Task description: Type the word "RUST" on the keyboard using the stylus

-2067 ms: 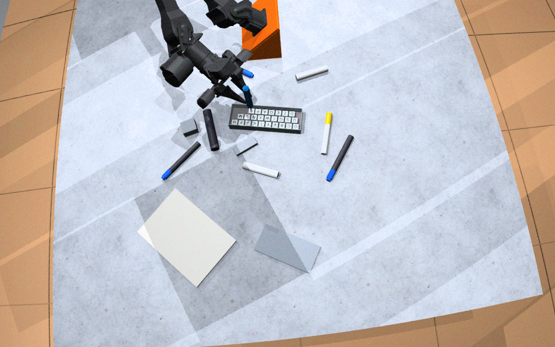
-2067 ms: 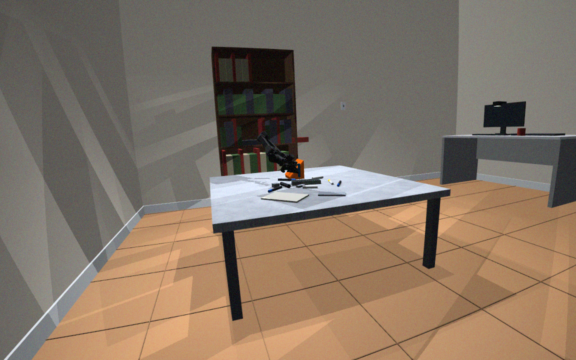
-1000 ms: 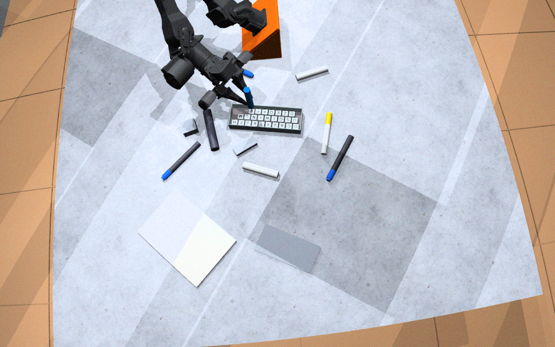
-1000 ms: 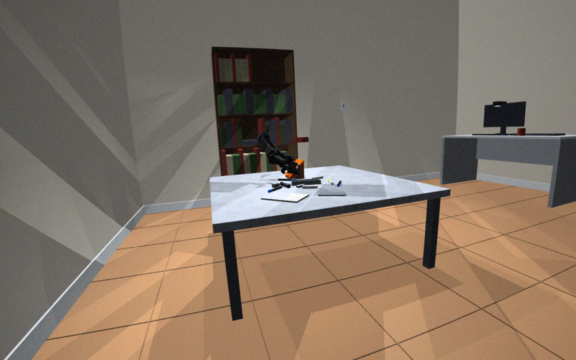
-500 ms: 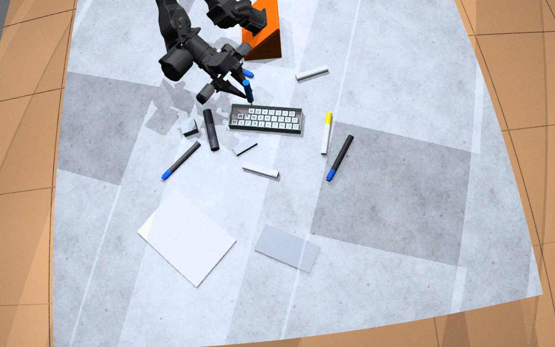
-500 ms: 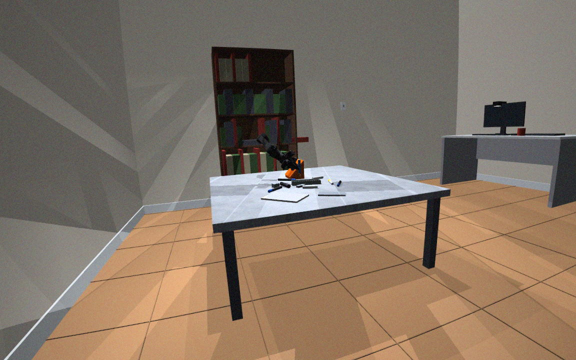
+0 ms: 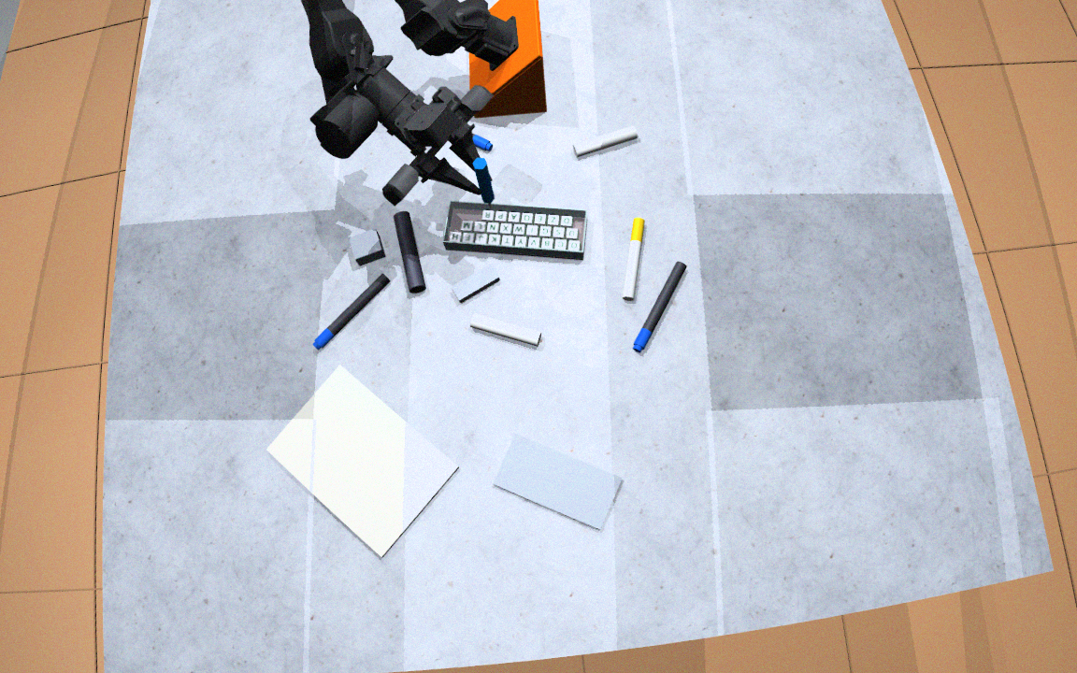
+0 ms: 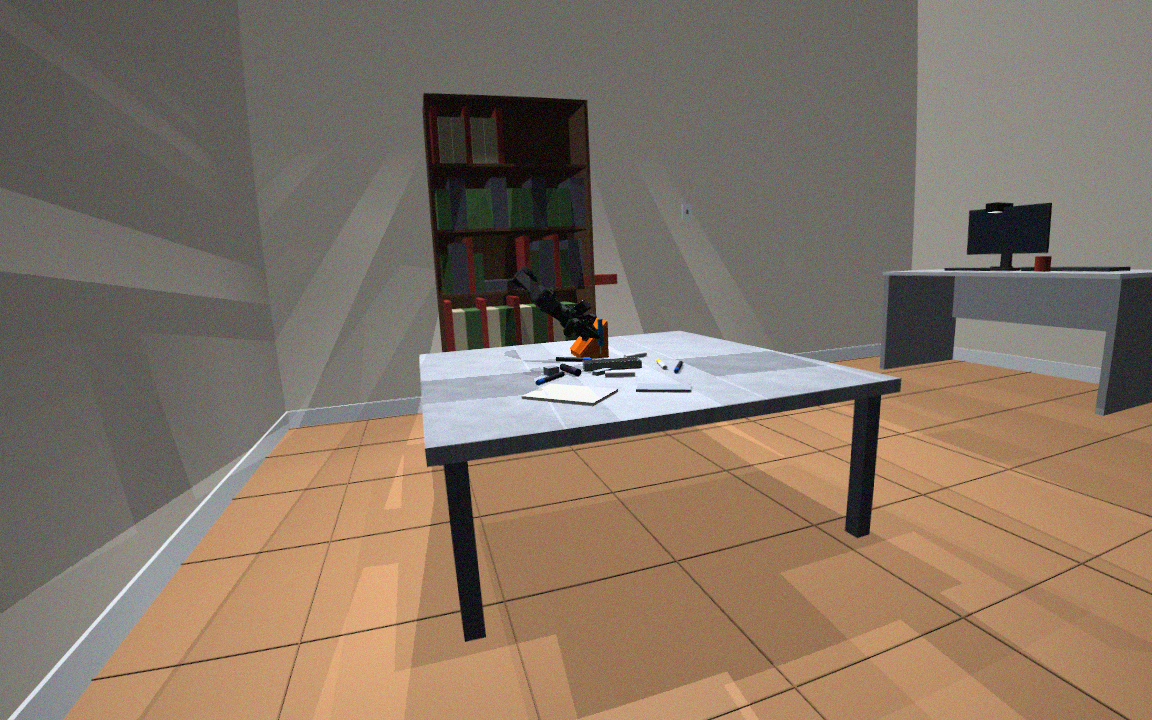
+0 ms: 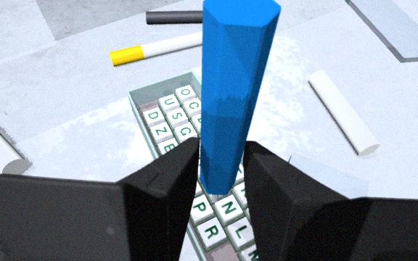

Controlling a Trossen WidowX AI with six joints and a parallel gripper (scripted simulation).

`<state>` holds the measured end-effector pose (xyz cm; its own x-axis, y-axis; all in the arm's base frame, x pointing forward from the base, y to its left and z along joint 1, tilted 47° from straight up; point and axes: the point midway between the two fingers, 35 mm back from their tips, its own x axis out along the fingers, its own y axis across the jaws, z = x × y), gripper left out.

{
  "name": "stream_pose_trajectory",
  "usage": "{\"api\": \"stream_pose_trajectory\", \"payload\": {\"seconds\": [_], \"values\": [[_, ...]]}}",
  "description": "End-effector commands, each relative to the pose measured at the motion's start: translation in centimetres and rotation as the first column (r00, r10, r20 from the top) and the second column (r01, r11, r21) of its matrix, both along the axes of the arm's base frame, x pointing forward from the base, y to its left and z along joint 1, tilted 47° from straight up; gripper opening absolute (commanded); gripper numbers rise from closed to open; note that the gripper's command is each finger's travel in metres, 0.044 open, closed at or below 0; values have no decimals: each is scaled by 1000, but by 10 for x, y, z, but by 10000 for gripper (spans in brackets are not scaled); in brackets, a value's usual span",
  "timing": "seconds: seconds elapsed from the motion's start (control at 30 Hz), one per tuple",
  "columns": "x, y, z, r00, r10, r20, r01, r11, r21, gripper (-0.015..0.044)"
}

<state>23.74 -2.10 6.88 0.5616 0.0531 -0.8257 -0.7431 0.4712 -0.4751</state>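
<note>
Top view: arm bent down over the desk, gripper clamped on the blue stylus, near the keyboard's long edge. Exterior: arm folded low by its orange base; stylus too small to read well. Wrist: stylus stood slightly tilted, its tip near P and N.

Top: high over the table, facing down, mid-range. Exterior: well back, facing the bookcase across it. Wrist: close-in, angled down at the keyboard; top shares that.
</note>
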Motion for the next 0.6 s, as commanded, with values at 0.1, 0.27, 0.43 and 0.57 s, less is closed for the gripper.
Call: {"api": "stream_pose_trajectory", "payload": {"seconds": [0.1, 0.27, 0.43, 0.57], "values": [[13, 14, -19, 1000, 2, -16, -2, 1000, 2, 0], [22, 26, -32, 1000, 2, -16, -2, 1000, 1, 0], [30, 40, -46, 1000, 2, -14, -2, 1000, 2, 0], [34, 51, -56, 1000, 2, -10, -2, 1000, 2, 0]]}}
